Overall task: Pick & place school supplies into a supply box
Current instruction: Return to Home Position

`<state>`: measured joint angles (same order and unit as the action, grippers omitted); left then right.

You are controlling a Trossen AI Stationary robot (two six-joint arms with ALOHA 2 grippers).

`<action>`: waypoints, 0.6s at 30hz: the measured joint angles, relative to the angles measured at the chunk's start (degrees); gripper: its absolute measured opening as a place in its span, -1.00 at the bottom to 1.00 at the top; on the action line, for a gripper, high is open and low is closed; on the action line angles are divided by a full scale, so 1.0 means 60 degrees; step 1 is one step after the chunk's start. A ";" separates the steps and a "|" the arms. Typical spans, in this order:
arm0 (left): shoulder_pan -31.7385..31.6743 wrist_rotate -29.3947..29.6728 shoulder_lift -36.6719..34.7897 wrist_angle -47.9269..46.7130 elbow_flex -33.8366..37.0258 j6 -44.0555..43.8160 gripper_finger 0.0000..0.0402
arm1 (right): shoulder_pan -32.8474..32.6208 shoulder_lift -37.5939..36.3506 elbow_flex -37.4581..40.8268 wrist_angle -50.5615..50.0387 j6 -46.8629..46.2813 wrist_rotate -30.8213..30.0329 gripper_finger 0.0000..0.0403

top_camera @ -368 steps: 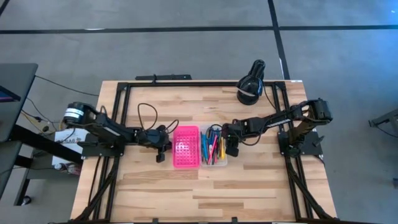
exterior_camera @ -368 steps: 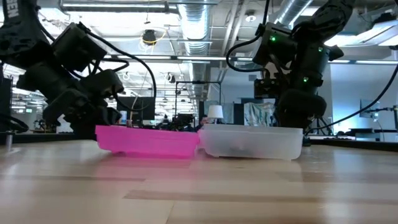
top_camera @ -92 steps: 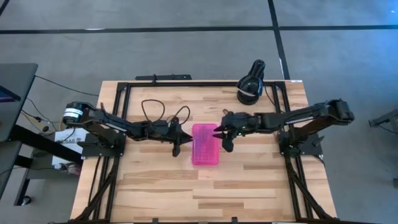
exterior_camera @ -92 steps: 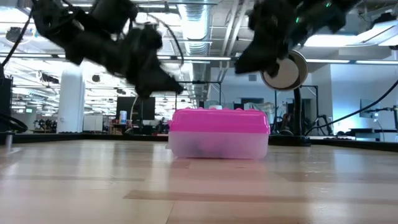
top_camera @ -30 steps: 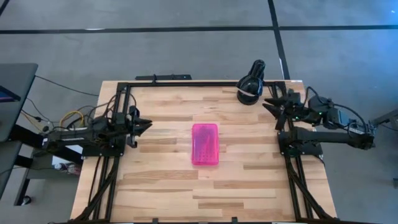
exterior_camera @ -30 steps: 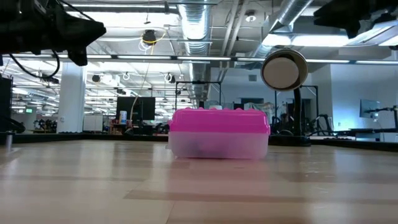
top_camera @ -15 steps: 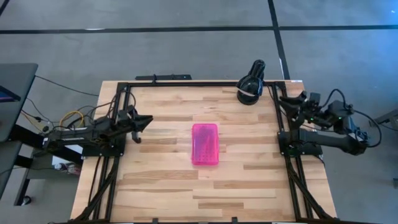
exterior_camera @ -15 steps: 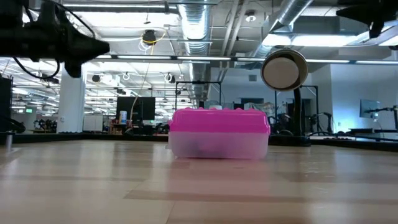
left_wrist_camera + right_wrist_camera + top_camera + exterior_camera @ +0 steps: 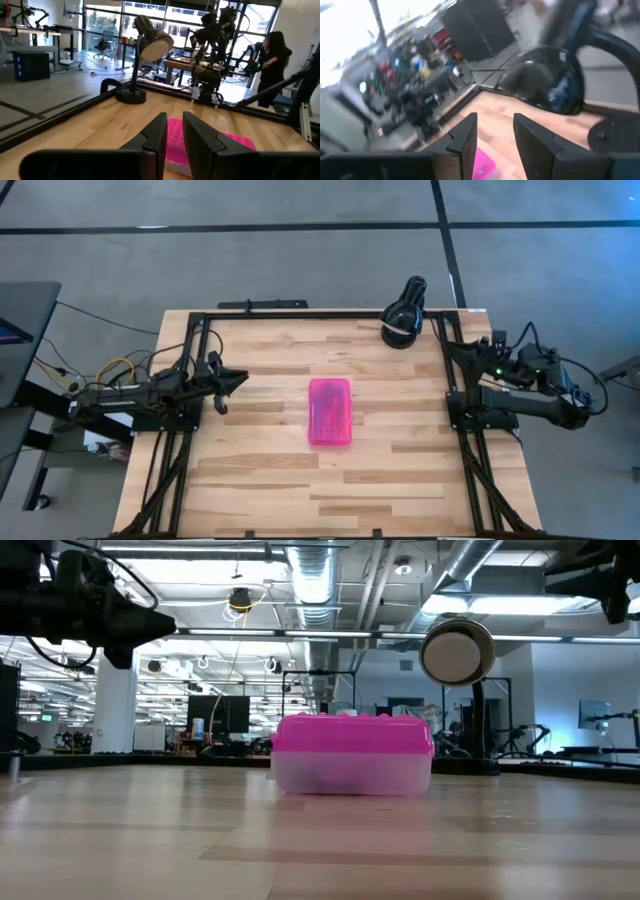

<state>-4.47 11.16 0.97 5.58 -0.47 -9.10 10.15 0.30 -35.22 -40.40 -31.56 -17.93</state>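
High view: supply box (image 9: 330, 411), pink lid down, lies alone mid-table (image 9: 260, 480). Bare wood all round it out to the black frame (image 9: 320, 313). Left gripper (image 9: 236, 378) sits by the left rail. Right gripper (image 9: 452, 346) is over the right rail, near the black lamp (image 9: 401, 320). Both are well apart from the box. Wrist views: left fingers a narrow gap, right fingers wider, nothing held. Light plank top; open workshop behind, a person (image 9: 274, 55) far off.

No readable writing shows on the supply box (image 9: 330, 411) or elsewhere.
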 joint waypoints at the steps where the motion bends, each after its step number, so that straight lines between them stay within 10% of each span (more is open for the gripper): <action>1: 0.0000 0.0001 0.0000 -0.0005 0.0000 -0.0004 -0.73 | -0.0006 0.0000 0.0000 0.0033 0.0481 0.0171 -0.40; 9: -0.0001 -0.0338 0.0000 -0.0012 0.0007 -0.0177 -0.73 | -0.0004 -0.0011 0.0825 0.2041 0.4242 0.2894 -0.40; 18: 0.0000 -0.1010 0.0000 -0.0011 0.0011 -0.0454 -0.73 | -0.0110 -0.0010 0.3305 0.4862 0.4297 0.3016 -0.40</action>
<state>-4.47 5.10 0.97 5.52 -0.40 -11.82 9.49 0.23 -15.39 -11.22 -5.78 0.16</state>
